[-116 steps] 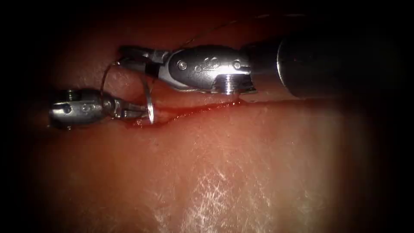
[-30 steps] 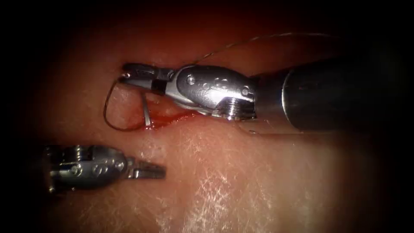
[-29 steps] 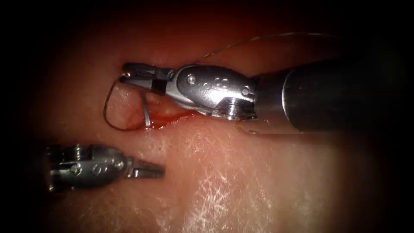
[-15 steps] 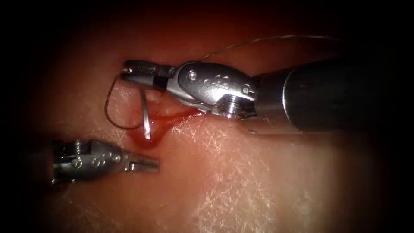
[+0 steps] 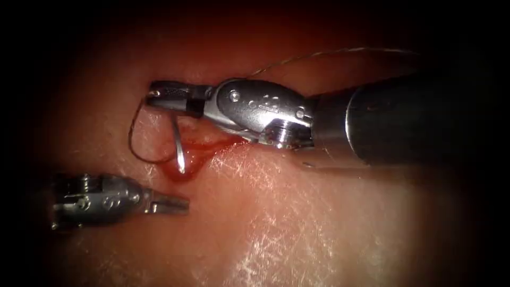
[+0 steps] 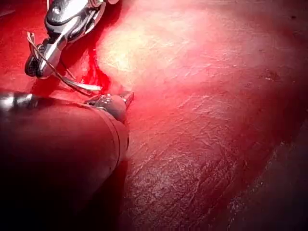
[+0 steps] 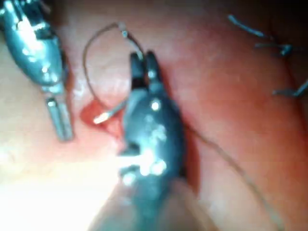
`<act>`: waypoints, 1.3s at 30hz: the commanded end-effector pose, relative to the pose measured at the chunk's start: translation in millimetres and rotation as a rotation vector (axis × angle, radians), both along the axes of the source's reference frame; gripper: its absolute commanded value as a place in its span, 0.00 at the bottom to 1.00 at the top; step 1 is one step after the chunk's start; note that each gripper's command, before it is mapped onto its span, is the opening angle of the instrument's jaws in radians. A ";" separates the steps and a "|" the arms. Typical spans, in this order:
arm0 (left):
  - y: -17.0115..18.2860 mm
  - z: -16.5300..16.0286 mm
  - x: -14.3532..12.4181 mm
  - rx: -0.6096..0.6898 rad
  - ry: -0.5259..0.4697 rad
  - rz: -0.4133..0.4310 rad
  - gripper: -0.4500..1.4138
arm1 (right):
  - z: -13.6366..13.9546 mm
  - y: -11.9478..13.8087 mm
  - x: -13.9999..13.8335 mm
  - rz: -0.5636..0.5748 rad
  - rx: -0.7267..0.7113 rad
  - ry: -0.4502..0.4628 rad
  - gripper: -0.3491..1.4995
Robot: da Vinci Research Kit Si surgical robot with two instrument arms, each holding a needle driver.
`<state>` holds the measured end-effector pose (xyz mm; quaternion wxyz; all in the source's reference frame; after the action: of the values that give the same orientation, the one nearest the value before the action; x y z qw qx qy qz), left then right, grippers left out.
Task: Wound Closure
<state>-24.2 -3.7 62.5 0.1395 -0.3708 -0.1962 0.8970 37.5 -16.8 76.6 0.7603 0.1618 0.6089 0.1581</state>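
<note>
Left claw lower (empty); needle right-held.

right gripper holding needle

No readable text.
Faint embossed marks sit on the silver metal wrist housing of the right arm's tool, centre of the endoscope view, but they cannot be made out.

Pinkish tissue is showing whitish crosshatched streaks, red fluid is pooling glossy, and silver-grey tools are gleaming beside the dark thread.
</note>
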 end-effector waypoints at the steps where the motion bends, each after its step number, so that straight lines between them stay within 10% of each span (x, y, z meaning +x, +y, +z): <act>1: -0.3 0.7 -0.3 0.001 -0.004 0.005 0.05 | 0.5 -0.4 0.7 -0.013 0.000 0.003 0.00; 39: -1.2 1.4 2.6 -0.007 0.000 0.008 0.06 | 2.1 -1.0 2.2 -0.202 0.306 0.004 0.00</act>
<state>-21.1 -4.5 63.2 0.1348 -0.3701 -0.1935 0.8985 38.9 -17.5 78.3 0.7375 0.3398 0.5570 0.1740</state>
